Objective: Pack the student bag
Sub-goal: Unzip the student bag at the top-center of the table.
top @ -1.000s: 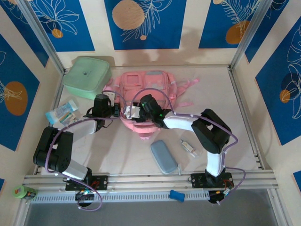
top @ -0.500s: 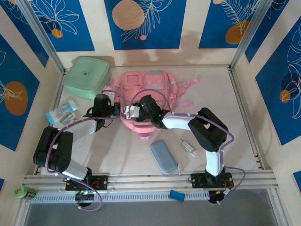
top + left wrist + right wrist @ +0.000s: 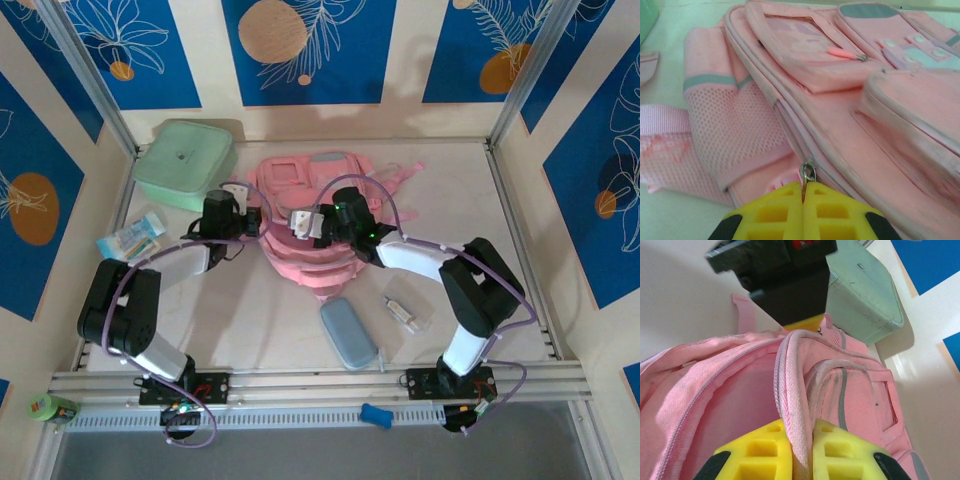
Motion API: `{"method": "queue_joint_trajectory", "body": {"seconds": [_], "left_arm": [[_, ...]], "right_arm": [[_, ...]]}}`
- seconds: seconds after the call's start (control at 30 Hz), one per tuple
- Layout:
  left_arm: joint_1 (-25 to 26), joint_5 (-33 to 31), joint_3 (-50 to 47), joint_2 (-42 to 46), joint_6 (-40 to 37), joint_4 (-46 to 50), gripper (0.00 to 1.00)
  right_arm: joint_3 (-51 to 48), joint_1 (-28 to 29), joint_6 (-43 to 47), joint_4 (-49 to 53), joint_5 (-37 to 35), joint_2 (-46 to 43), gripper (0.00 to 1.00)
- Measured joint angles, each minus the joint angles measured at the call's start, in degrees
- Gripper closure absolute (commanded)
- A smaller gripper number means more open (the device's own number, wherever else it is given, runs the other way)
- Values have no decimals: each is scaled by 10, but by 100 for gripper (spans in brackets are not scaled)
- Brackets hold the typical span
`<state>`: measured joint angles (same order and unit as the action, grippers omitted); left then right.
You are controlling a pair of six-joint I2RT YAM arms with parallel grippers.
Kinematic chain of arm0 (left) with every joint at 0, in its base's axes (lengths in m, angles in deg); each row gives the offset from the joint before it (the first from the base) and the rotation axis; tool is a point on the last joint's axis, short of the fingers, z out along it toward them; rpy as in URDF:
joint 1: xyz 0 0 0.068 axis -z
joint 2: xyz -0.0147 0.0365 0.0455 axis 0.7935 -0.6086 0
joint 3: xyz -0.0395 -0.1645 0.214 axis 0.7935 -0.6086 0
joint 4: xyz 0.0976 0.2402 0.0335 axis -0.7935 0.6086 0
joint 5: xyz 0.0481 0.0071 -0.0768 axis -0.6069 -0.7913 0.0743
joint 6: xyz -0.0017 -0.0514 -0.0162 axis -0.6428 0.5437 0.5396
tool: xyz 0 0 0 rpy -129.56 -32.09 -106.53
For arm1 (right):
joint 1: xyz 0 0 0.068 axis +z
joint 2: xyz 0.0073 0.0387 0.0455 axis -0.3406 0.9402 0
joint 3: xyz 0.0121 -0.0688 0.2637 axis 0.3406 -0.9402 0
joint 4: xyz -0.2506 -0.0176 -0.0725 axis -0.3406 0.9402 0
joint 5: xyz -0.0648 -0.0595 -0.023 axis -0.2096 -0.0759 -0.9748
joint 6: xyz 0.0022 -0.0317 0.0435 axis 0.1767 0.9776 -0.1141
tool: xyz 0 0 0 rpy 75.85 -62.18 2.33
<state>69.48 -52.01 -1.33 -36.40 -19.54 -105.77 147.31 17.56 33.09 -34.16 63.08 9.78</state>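
The student bag [image 3: 310,185] is a soft pink backpack with grey strips, lying in the middle of the table. My left gripper [image 3: 258,222] is at its left side, shut on the metal zipper pull [image 3: 808,172] of the main zip. In the left wrist view the yellow fingers [image 3: 775,215] meet with the pull pinched between them, and the bag [image 3: 840,125] spreads out beyond. My right gripper [image 3: 298,224] is shut on the bag's pink zipper edge [image 3: 792,385], holding it up over the open compartment [image 3: 730,405]. The left gripper [image 3: 805,322] faces it across the opening.
A mint-green lidded box [image 3: 185,163] stands at the back left, close to the bag's corner. A grey-blue oval case [image 3: 348,333] and a small clear bottle [image 3: 404,314] lie in front of the bag. A light blue packet [image 3: 132,238] lies at the left.
My right gripper has shut on the bag's zipper edge and drawn it back and to the right, lifting it. The bag's mouth stands wider. My left gripper shifted slightly back, still holding the pull.
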Motion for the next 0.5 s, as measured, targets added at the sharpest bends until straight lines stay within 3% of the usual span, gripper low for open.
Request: {"method": "queue_joint_trajectory", "body": {"seconds": [0.1, 0.23, 0.33, 0.37, 0.4, 0.5], "left_arm": [[-2, 6, 23, -29, 9, -2, 100], [-7, 20, 30, -38, 23, -7, 100], [-11, 22, 30, -37, 29, 0, 70], [-13, 22, 29, -34, 32, 9, 62], [-15, 22, 28, -28, 33, 19, 58], [-19, 18, 6, 20, 48, 45, 50]], "right_arm": [[-10, -6, -7, 0, 7, -13, 99], [-11, -3, -22, 6, 1, -15, 71], [-12, 6, -42, 15, -15, -19, 57], [-13, 9, -54, 19, -20, -24, 45], [-13, 12, -71, 24, -23, -29, 27], [-9, 21, -144, 74, -33, -64, 1]]}}
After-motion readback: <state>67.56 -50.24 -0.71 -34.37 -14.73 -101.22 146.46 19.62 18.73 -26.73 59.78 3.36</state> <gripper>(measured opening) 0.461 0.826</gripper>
